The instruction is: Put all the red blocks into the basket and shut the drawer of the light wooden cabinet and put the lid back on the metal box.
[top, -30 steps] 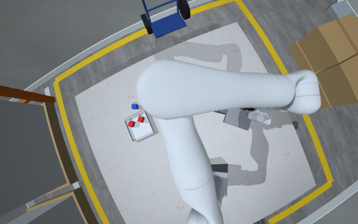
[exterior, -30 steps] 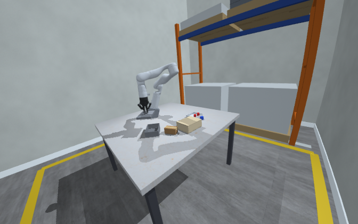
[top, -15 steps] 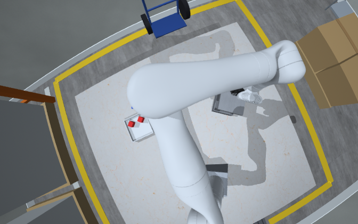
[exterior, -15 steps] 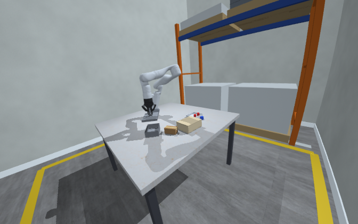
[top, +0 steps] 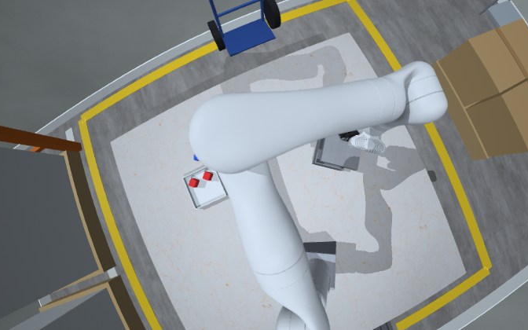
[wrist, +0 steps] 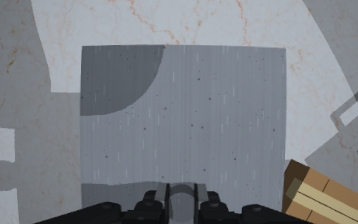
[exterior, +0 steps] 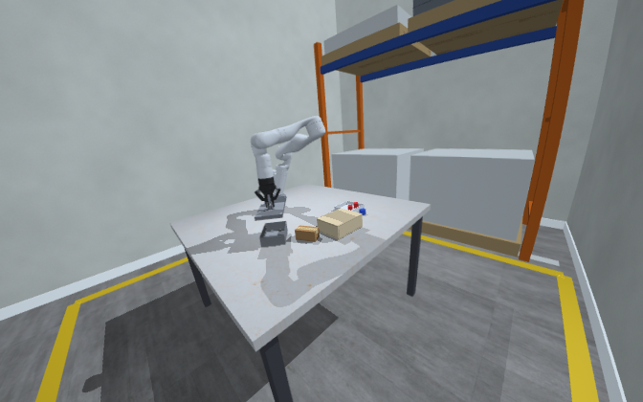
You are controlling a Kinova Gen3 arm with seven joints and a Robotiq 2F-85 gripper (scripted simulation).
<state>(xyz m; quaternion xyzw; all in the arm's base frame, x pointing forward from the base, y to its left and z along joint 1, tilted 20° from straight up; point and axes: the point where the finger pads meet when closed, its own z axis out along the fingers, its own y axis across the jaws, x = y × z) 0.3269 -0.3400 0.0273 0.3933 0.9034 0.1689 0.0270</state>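
Observation:
My gripper (exterior: pixel 269 205) (wrist: pixel 181 198) is shut on the knob of the grey metal lid (top: pixel 343 155) (exterior: pixel 277 212) (wrist: pixel 181 125). It holds the lid level above the table; the lid fills the middle of the wrist view. The open metal box (exterior: pixel 273 239) stands in front of the lid in the exterior view; from above, the lid covers much of it. Two red blocks (top: pixel 207 175) (top: pixel 193 182) lie in the white basket (top: pixel 214 193). A blue block (top: pixel 196 157) (exterior: pixel 362 212) lies outside the basket. The light wooden cabinet (exterior: pixel 338 225) stands nearby; its drawer front is hidden in the exterior view.
A small brown carton (exterior: pixel 306 233) (wrist: pixel 333 192) stands between the metal box and the cabinet. A brown-edged corner shows at the wrist view's right edge. The arm (top: pixel 298 119) hides much of the table (top: pixel 163 246) in the top view, including the cabinet.

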